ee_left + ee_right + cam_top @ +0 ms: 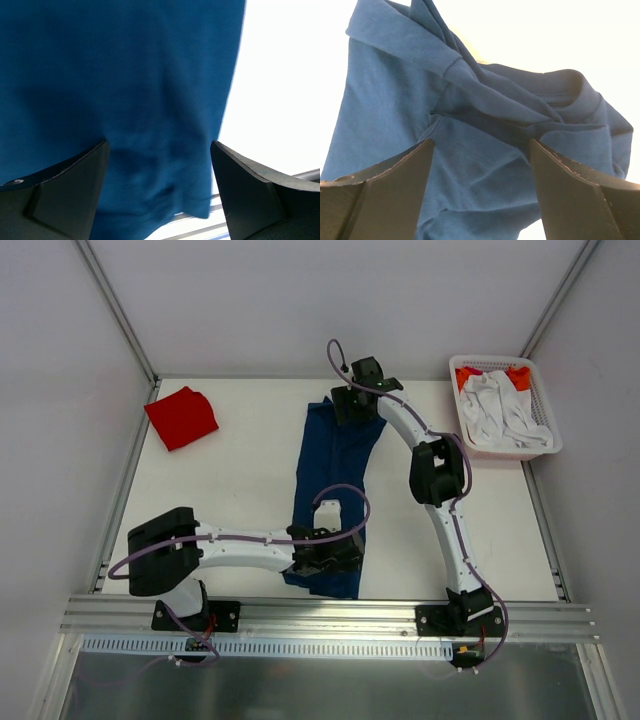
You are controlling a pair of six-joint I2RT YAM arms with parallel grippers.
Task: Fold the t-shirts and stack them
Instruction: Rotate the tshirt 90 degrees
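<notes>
One long strip on the surface [240, 500]: the navy t-shirt [335, 455] runs near to far, your left fingers [65, 185] apart over its near hem end, your right fingers [385, 190] apart over its far collar end.

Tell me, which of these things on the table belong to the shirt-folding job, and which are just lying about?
Part of the job:
navy blue t-shirt, laid out as a long strip mid-table
red t-shirt, folded at the far left corner
white and orange t-shirts in the basket

Just lying about:
white basket, far right corner
</notes>
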